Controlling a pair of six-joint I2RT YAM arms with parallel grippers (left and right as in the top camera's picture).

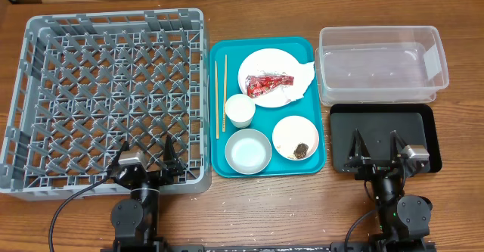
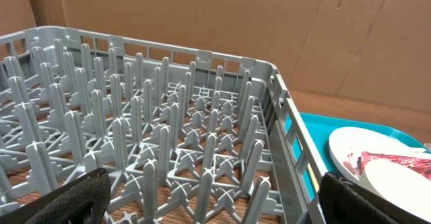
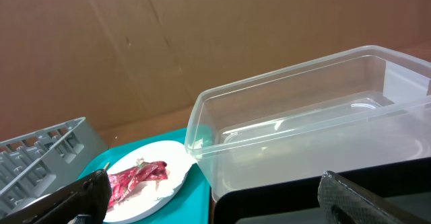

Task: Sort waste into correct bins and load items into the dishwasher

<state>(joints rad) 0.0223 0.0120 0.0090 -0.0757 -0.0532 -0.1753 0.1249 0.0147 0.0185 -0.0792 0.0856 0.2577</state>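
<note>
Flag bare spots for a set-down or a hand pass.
Free: the whole dish rack floor, the clear tub, the black tray, and the table strip along the teal tray's near edge. Crowded: the teal tray, where plate, cup, bowls and chopsticks sit close.

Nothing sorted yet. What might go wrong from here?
Shiny red crinkled wrapper lies against the crumpled white paper napkin; one pinch may lift both.
Thin wooden chopsticks lie flat beside the small white cup; a grasp may knock it.
Brown food lump sits in a pale round bowl; racking it unemptied spills.
</note>
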